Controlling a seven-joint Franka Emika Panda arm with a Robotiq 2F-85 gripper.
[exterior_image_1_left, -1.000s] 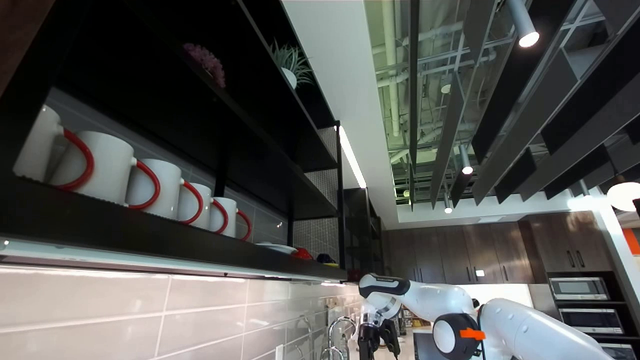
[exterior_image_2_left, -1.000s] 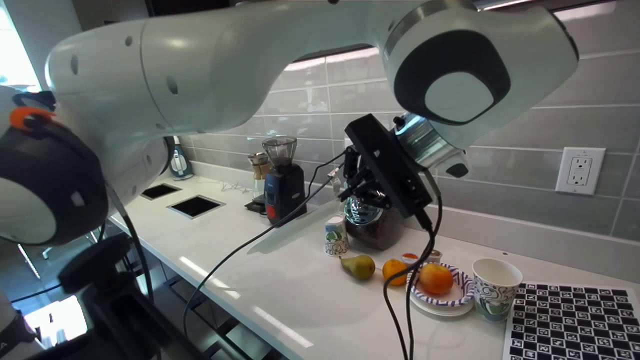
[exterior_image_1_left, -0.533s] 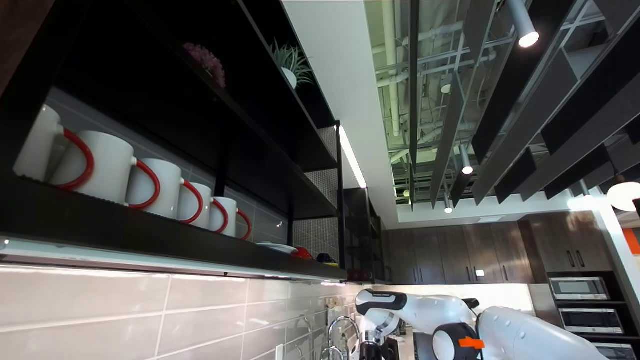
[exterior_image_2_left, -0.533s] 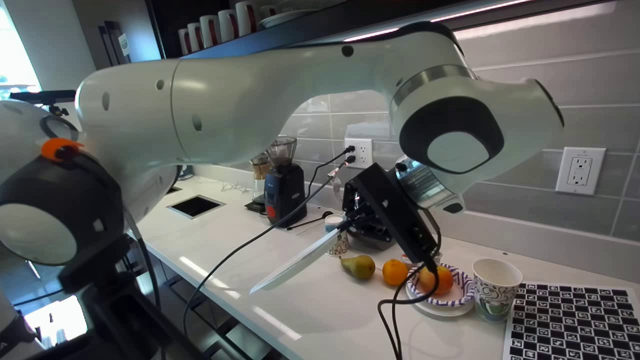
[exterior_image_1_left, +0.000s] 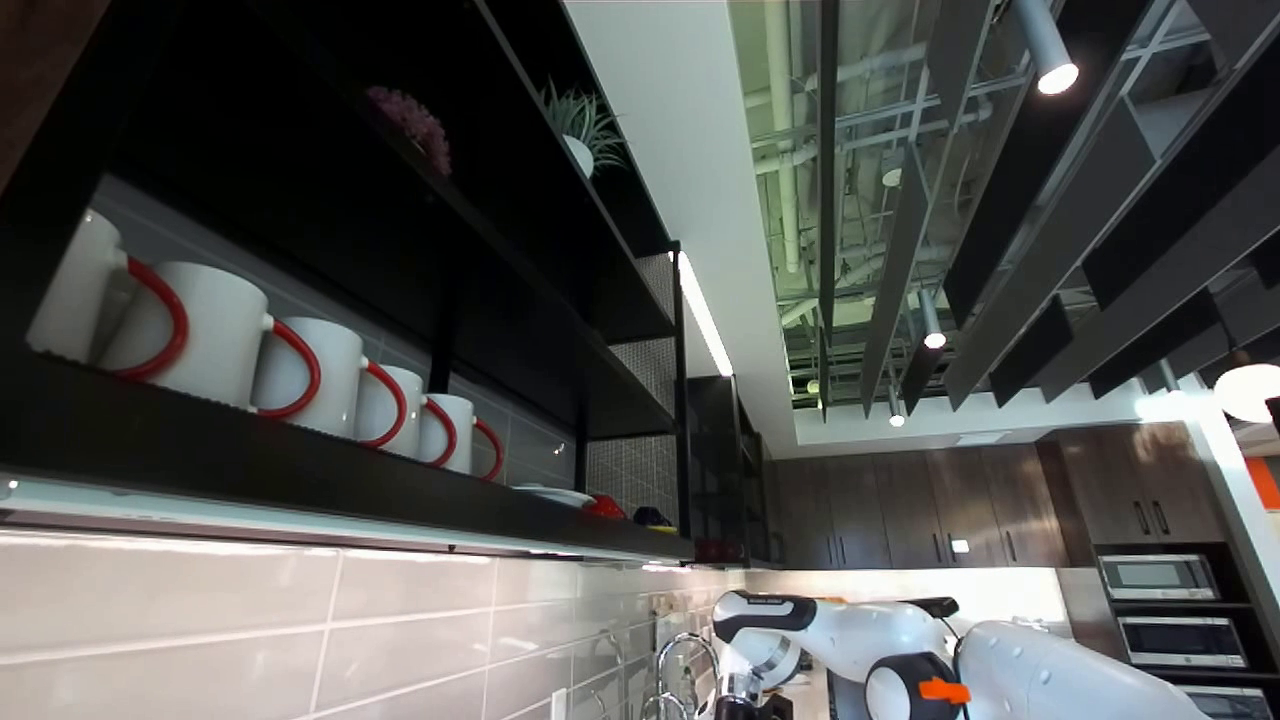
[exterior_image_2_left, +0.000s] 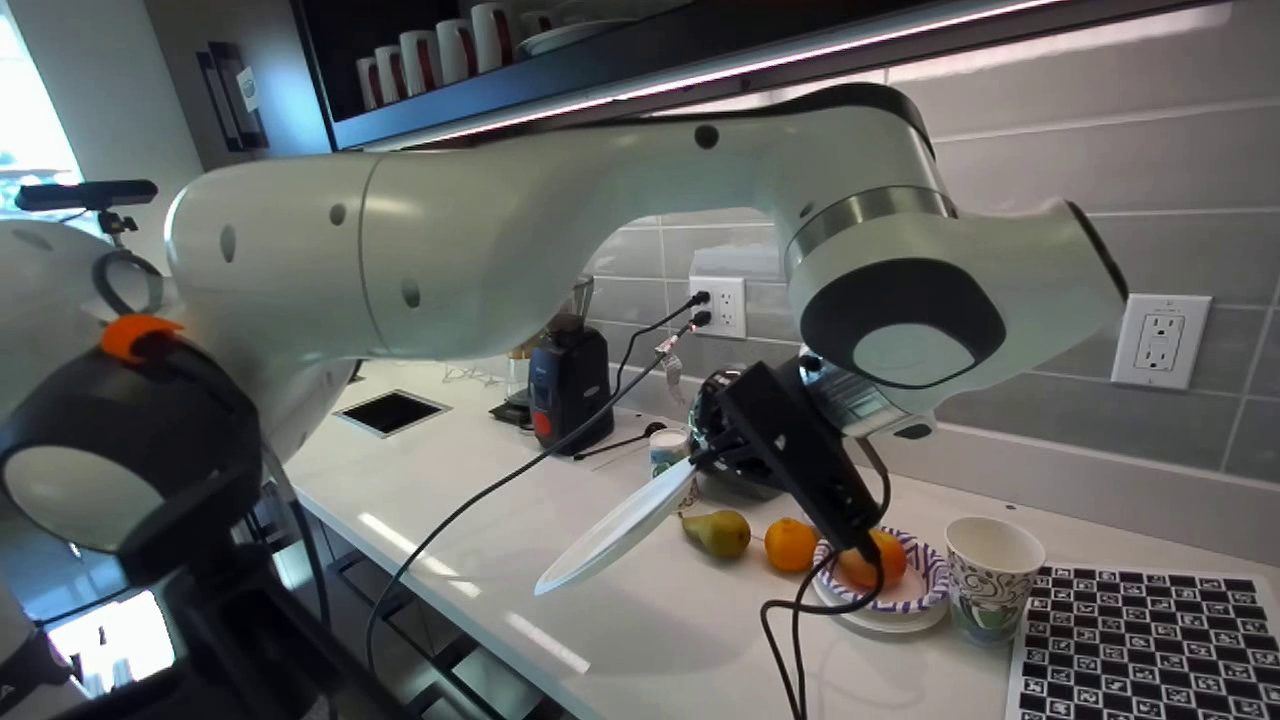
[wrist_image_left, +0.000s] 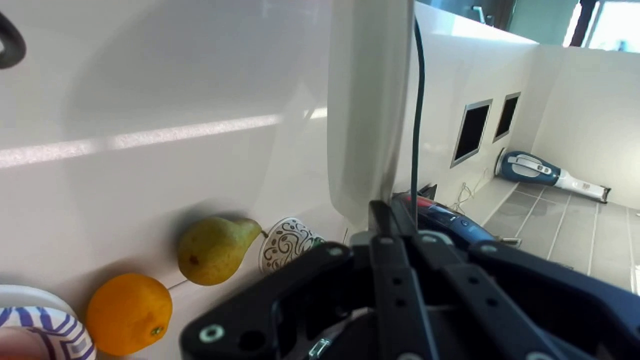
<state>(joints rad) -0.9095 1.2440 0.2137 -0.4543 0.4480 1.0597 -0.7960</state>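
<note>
Gripper (wrist_image_left: 391, 215), lower right of centre in the wrist view: fingers brought nearly together, only a thin rim between them, pinching a white plate (exterior_image_2_left: 620, 528). In an exterior view the plate sits near mid-frame, slanting down and left from the fingertips, seemingly clear of the counter (exterior_image_2_left: 690, 640). Edge pinch presumably suits so thin and flat a thing; the broad face stays free. Lower right of centre: pear (exterior_image_2_left: 722, 535) and orange (exterior_image_2_left: 790, 545) loose, side by side. Reddish fruit (exterior_image_2_left: 895, 560) in a patterned dish (exterior_image_2_left: 932, 580), whose raised rim likely stops it rolling. Paper cup (exterior_image_2_left: 992, 585) upright, just right of the dish. Small cup (exterior_image_2_left: 668, 448), partly hidden behind the plate, looks upended.
</note>
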